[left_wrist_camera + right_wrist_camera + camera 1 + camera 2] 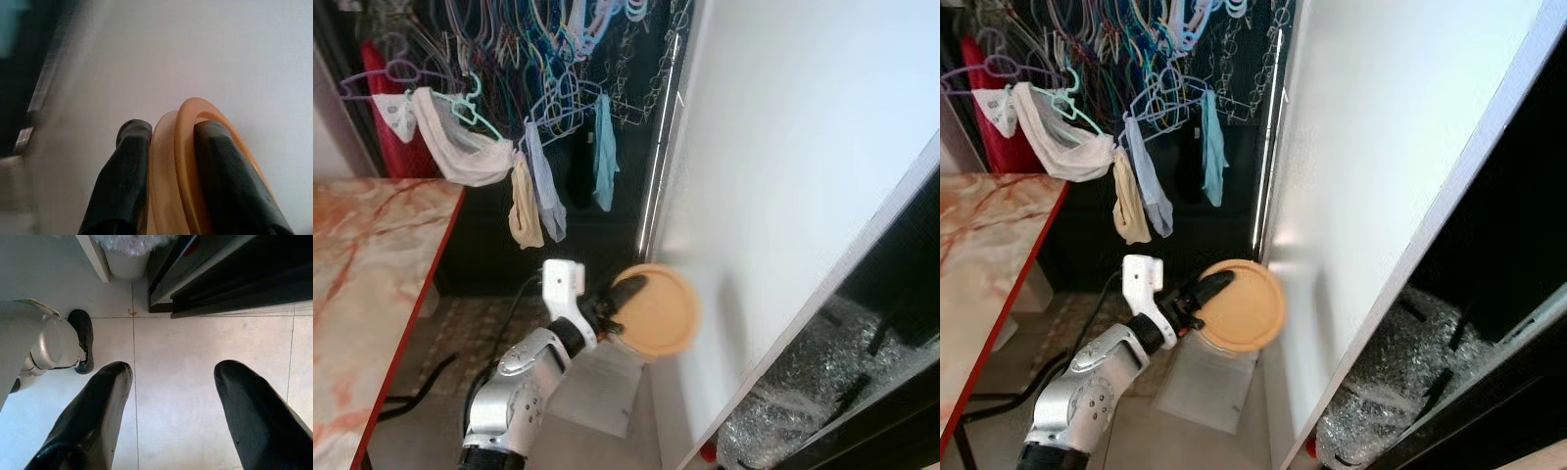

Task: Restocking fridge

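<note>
We are clamping the orange plate (658, 309) by its rim in the left pincer (168, 147), raised beside the white fridge door (783, 176) at our 1 o'clock, seemingly for carrying in. Right pincer (171, 406) is hanging released above the floor (195, 357).

no readable text, labels or numbers anywhere

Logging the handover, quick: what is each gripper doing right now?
Left gripper: shut on the orange plate, beside the white fridge door.
Right gripper: open, holding nothing, above the tiled floor.
</note>
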You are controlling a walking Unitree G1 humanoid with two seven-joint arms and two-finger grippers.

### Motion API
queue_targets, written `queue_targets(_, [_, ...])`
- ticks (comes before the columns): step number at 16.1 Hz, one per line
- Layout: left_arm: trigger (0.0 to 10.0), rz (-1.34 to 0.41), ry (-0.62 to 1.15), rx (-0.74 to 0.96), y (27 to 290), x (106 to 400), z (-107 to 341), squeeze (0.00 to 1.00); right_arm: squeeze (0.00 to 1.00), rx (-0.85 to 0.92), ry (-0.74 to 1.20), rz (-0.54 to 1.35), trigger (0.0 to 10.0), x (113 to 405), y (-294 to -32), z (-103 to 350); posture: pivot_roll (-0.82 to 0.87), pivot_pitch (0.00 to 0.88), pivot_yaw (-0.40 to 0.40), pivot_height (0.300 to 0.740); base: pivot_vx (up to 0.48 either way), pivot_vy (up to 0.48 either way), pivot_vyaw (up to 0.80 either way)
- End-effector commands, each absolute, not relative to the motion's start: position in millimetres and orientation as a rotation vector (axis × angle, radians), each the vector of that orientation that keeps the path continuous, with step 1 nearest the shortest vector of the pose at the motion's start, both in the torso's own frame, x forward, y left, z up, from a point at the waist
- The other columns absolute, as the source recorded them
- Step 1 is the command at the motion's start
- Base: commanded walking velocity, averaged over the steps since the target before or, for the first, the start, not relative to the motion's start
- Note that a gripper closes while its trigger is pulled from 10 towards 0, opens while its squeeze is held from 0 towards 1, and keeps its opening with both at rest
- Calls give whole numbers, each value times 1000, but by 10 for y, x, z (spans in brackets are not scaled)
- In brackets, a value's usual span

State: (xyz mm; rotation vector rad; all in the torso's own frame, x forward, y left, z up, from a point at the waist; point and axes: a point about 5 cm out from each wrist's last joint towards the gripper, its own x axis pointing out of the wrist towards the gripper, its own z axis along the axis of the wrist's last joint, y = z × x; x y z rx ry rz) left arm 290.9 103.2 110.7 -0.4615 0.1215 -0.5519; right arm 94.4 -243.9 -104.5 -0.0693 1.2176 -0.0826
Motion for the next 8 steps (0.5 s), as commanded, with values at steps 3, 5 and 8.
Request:
queue_targets(3, [10000,-272,199,-417,1509,2978,813,0,0,-58,1206,-98,10000,961,-2436,-1042,-48,0,-65,736,0,0,0])
queue_targets(5, [10000,-124,336,-421,1751,2910,473,0,0,-53,1203,-102,10000,968,-2426,-1043,-57,0,-59,736,0,0,0])
queue_targets(8, [10000,4,533,-385,1970,2676,-22,0,0,-46,1206,-113,10000,967,-2419,-1046,-63,0,-53,736,0,0,0])
